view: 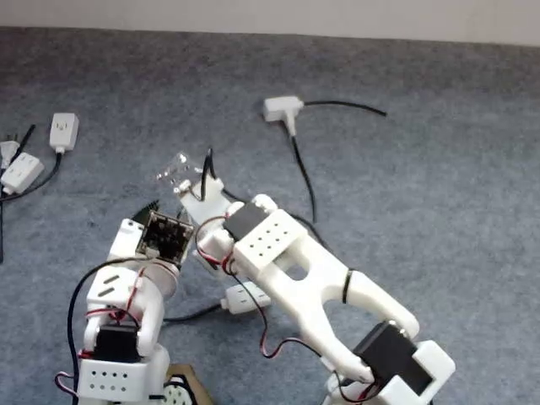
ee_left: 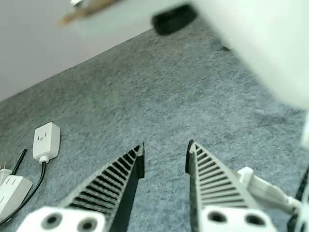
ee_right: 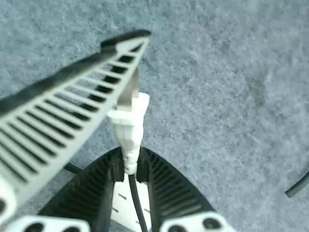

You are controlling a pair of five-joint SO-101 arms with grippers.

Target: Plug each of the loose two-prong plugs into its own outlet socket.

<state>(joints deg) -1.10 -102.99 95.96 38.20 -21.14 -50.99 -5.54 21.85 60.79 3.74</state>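
A: Right wrist view first: where is the plug?
B: The white two-prong plug (ee_right: 129, 128) sits between the jaws of the right gripper (ee_right: 132, 99), clamped tight. Its prongs point toward the fingertips.
A: And the arms?
B: The right arm stretches low over the grey carpet (view: 439, 169). The left arm is drawn in, and the left gripper (ee_left: 165, 146) has its jaws parted, holding nothing. Two outlet sockets (ee_left: 47, 141) lie ahead of those jaws, to the side.
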